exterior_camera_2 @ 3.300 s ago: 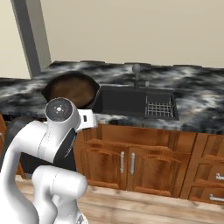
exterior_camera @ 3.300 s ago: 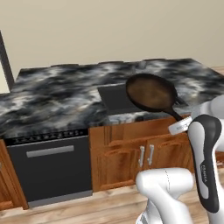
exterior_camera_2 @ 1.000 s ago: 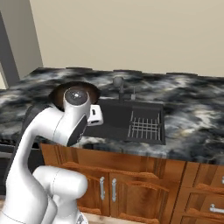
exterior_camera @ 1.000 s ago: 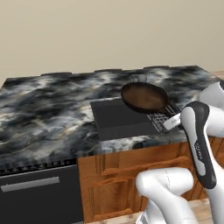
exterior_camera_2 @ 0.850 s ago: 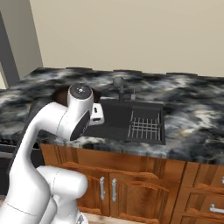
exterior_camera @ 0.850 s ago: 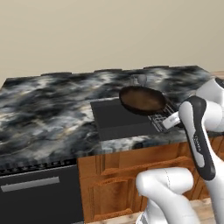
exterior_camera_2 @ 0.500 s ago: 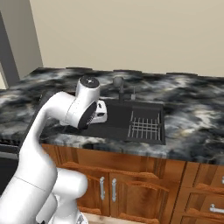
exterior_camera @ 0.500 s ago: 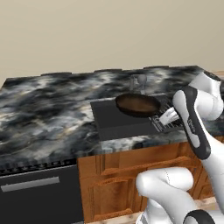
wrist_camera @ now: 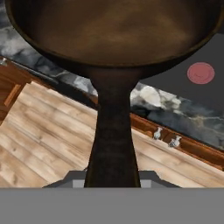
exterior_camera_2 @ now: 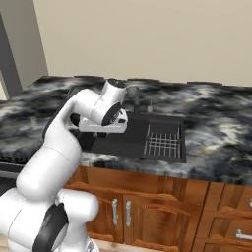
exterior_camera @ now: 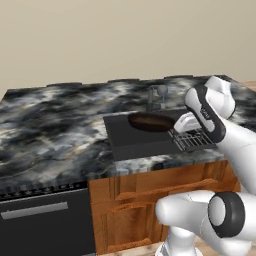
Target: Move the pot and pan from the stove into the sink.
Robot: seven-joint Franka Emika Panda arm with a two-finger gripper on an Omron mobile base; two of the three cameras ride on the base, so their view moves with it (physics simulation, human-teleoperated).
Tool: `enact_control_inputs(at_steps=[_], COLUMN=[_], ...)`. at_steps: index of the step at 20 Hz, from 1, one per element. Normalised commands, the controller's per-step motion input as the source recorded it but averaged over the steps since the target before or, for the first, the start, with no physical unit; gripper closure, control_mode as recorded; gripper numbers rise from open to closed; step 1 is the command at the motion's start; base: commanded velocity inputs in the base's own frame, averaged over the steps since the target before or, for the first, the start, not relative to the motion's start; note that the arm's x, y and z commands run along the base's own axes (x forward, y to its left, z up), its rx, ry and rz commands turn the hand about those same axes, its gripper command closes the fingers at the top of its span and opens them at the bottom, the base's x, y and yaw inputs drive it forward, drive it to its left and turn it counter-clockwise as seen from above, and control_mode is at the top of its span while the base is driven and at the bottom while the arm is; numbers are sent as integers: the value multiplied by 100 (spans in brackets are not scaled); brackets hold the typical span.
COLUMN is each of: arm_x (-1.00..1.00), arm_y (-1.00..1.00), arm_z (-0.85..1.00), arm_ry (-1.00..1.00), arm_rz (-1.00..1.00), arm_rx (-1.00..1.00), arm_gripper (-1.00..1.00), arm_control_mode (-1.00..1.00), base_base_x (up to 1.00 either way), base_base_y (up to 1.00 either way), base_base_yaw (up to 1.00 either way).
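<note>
The pan (exterior_camera: 150, 121), a shallow dark brown skillet with a black rim, hangs tilted and low over the left part of the sink (exterior_camera: 125, 144). My gripper (exterior_camera: 179, 125) is shut on its long black handle from the right. In the hand view the pan's bowl (wrist_camera: 113, 30) spreads across the top and its handle (wrist_camera: 113, 140) runs down into my gripper (wrist_camera: 112, 177). In the right base view my arm covers most of the pan above the sink (exterior_camera_2: 133, 140). The pot and the stove are out of view.
A wire rack (exterior_camera: 192, 140) lies in the sink's right part, just under my hand. The grey faucet (exterior_camera: 152, 97) stands behind the basin. A reddish round drain (wrist_camera: 201, 72) marks the basin floor. Marbled counter surrounds the sink; a black appliance front (exterior_camera: 45, 225) sits lower left.
Over the last second my arm reached forward and lowered the pan from above the counter down to the sink's mouth, tilting it away from level. The grip on the handle stayed the same.
</note>
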Motion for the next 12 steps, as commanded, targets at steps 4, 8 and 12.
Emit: enact_control_inputs(at_steps=[4, 8, 12], arm_x=[78, 46, 8], arm_y=[0, 0, 0], arm_z=[-34, -52, -59], arm_ry=[6, 1, -1], arm_rz=[1, 0, 0], arm_rx=[2, 0, 0], arm_gripper=[100, 100, 100], arm_control_mode=[-100, -100, -100], base_base_x=[0, 0, 0], base_base_y=[0, 0, 0], base_base_yaw=[0, 0, 0])
